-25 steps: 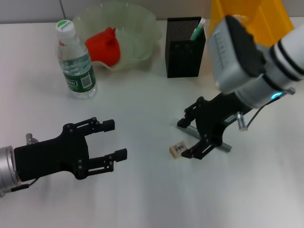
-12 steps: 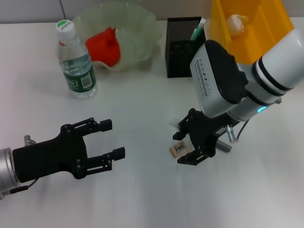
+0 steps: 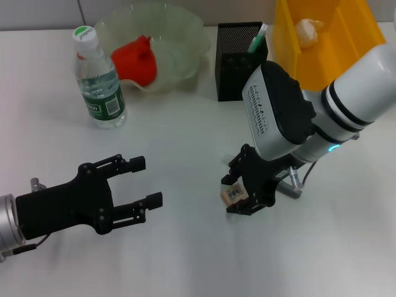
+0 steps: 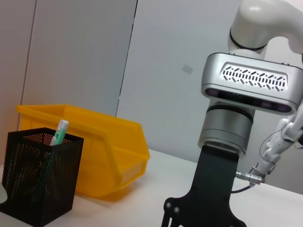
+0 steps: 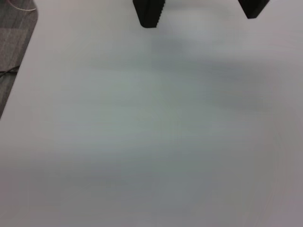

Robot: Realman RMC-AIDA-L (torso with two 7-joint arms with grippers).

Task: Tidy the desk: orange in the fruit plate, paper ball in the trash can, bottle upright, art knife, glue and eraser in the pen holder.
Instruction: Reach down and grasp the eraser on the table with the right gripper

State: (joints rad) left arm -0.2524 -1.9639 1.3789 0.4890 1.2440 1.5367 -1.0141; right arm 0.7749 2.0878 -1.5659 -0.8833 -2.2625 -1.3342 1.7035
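Observation:
A small tan eraser lies on the white desk. My right gripper is open and lowered over it, one finger on each side. In the right wrist view my two black fingertips and bare desk show. Just behind the right gripper, the grey art knife peeks out, mostly hidden. The black mesh pen holder holds a green-capped stick. A paper ball rests in the yellow bin. The bottle stands upright. A red-orange fruit sits in the translucent fruit plate. My left gripper hovers open at the near left.
The left wrist view looks across the desk at the pen holder, the yellow bin and my right arm. In the right wrist view a desk edge with dark floor shows beside the bare desk.
My right gripper has moved left, off the art knife, and come down around the eraser. The arm no longer covers the paper ball in the bin. My left gripper has barely moved.

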